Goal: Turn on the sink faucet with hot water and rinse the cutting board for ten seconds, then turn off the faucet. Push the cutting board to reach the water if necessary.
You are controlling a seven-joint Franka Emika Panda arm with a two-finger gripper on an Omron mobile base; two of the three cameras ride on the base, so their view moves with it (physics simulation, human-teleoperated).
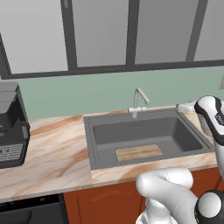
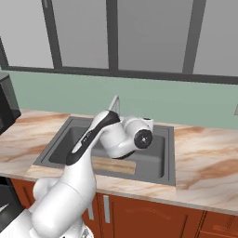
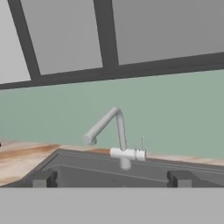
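The sink faucet (image 1: 139, 103) stands at the back rim of the sink (image 1: 88, 135). Its thin spout (image 3: 105, 123) angles over the basin and its short lever (image 3: 129, 154) sits at the base. No water comes from the spout. The cutting board (image 1: 139, 152) lies flat on the basin floor near the front wall, forward of the spout. In the right base view the arm partly covers the cutting board (image 2: 116, 165). My gripper (image 3: 111, 179) is open and empty. It faces the faucet from a short way in front, level with the sink rim (image 3: 78, 157).
A black coffee machine (image 1: 11, 127) stands on the marbled counter (image 1: 48, 157) left of the sink. The pale shape at the back right is the hand at the end of my arm. A green wall and windows rise behind the faucet. More counter (image 2: 204, 162) stretches to the right.
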